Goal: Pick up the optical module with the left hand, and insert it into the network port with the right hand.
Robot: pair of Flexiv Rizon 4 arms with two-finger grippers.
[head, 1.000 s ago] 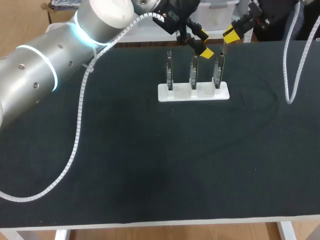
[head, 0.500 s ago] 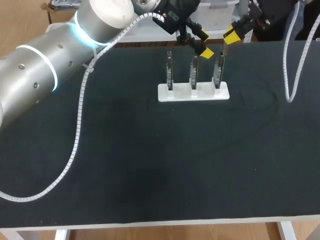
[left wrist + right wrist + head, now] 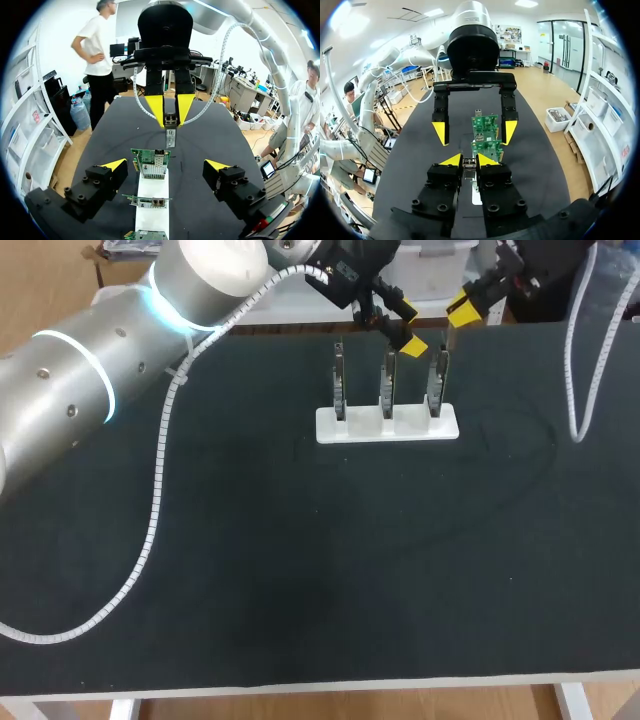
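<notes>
Tabletop [image 3: 300, 560] layout: a white holder [image 3: 387, 424] stands on the dark surface toward the far edge. It carries three network cards [image 3: 387, 380] upright in a row.

Right claw [image 3: 469, 161] status: fingers pressed in on the optical module [image 3: 170, 131], one yellow tip on each side. The module hangs downward from the fingertips as a small metal body. The right arm enters at the holder's right-hand end, and this claw sits above and just beyond that end.

Optical module location: held in the air above the right-hand end of the white holder, near the top edge of the end card [image 3: 150, 165]. The views do not show whether the module and this card touch.

Left claw [image 3: 165, 165] status: fingers spread wide, holding nothing. It hangs above the white holder, facing along the row of cards, with one finger to either side of the holder's line. Neither finger touches a card or the holder.

Relative arrangement: the two claws face each other over the white holder, with the end card and the module between them.
</notes>
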